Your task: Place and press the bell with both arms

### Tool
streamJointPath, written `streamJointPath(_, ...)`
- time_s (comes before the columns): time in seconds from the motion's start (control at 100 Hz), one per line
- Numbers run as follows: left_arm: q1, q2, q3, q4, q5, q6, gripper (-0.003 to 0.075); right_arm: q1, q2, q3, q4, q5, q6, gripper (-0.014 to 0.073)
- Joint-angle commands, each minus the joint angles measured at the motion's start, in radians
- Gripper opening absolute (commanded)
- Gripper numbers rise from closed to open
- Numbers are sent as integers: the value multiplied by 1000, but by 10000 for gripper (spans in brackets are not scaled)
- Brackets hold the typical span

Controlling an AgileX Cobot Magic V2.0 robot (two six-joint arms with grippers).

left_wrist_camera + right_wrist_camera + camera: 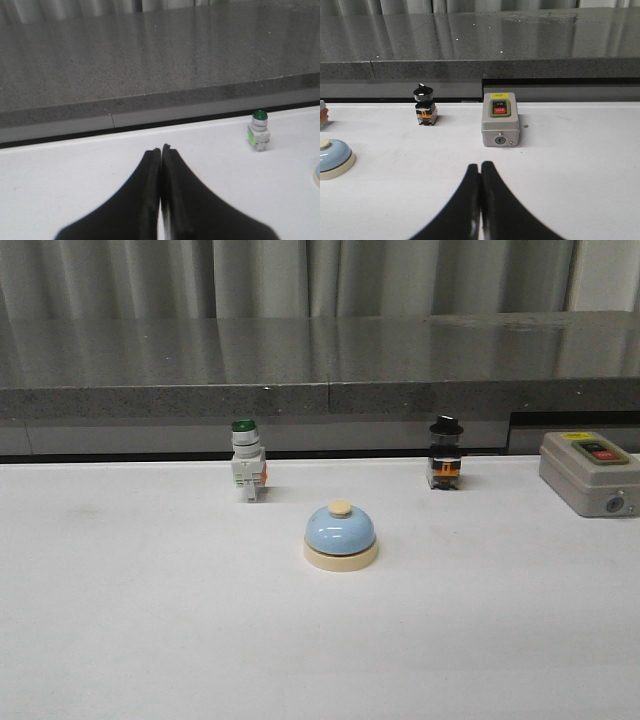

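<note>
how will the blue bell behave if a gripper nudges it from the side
The bell sits low on a wide cream base, so it would probably slide across the white table rather than tip. Its glossy dome looks slippery for fingers, likely a poor grip. It seems rigid.

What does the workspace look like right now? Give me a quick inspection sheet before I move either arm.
Surface: white table, no spills seen.
Job's things: bell upright mid-table, untouched.
Clutter: green-capped switch behind the bell on the left; black-knob switch behind on the right; grey button box at the far right edge.
Grippers: left gripper shut, empty; right gripper shut, empty; neither shows in the front view.
Cables: nothing seen.
Surroundings: dark stone ledge behind the table, grey curtain beyond.
</note>
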Motion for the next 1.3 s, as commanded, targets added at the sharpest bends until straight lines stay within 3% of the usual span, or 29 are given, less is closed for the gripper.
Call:
streamJointPath(0.0,0,-11,3,43,-147,-10,-19,-7,-19,-14,-1,-87,-1,-60)
streamJointPath(0.43,68,-293,369,73,-332,-10,-19,-7,-19,-14,-1,-87,-1,-60)
streamJointPath(0.62,78,-428,481,73,-350,-10,-19,-7,-19,-14,-1,-87,-1,-60)
streamJointPath(0.88,78,-443,554,79,-446,-10,-19,-7,-19,-14,-1,-87,-1,-60)
streamJointPath(1.29,78,-443,554,77,-451,-10,-19,-7,-19,-14,-1,-87,-1,-60)
